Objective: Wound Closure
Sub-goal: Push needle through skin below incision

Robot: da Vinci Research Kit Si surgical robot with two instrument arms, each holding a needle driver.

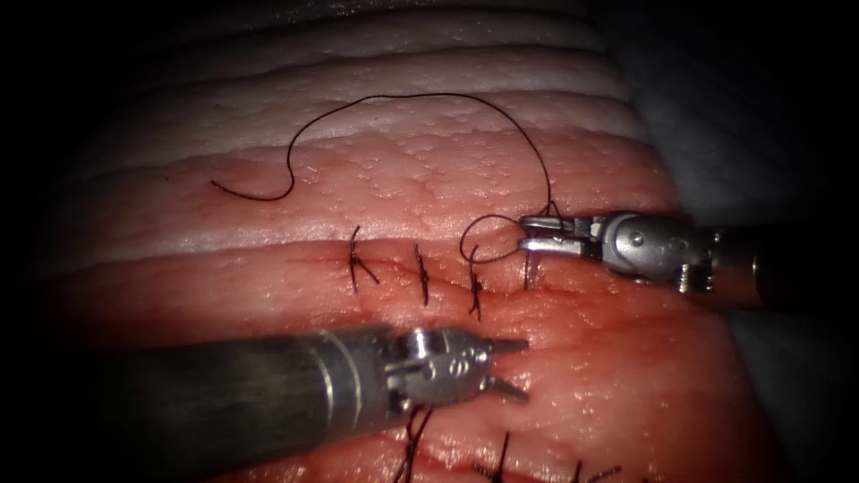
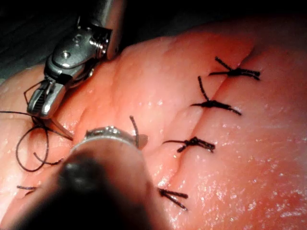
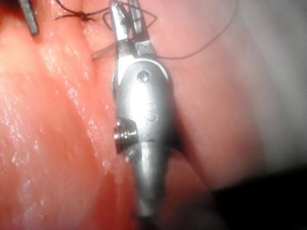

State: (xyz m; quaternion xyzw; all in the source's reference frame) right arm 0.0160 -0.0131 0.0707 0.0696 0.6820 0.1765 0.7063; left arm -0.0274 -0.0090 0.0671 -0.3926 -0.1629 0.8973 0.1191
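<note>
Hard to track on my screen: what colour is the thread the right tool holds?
Black; the thread stands out best in the endoscope view, looping from the right tool.

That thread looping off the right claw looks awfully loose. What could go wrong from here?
1. The thread lies in a long slack loop across the tissue and curls beside the nearest stitch; it might snag there.
2. The right claw's jaws are apart around the thread; a weak hold could let it twist.
3. The left claw is open, holding nothing, close to the stitches, and might catch one.
</note>
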